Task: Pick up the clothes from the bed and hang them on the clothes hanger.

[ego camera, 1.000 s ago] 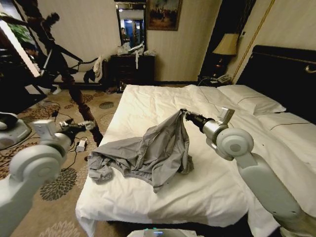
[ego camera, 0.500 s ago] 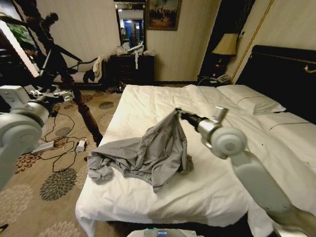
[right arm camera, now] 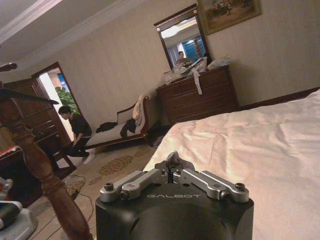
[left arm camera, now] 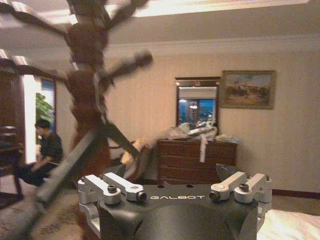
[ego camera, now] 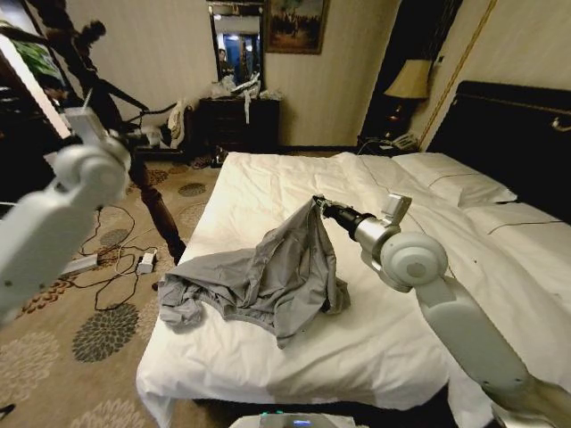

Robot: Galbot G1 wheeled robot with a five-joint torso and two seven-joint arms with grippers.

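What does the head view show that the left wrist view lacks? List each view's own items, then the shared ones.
Head view alone: the grey clothes pinched at one point and lifted into a peak by the right tool, a black headboard and a lamp.

Left wrist view alone: the left tool from behind, open and holding nothing, and a seated person by a doorway.

Both: the bed with its white duvet, the dark wooden coat stand, the mirror over the dresser, and the framed painting.
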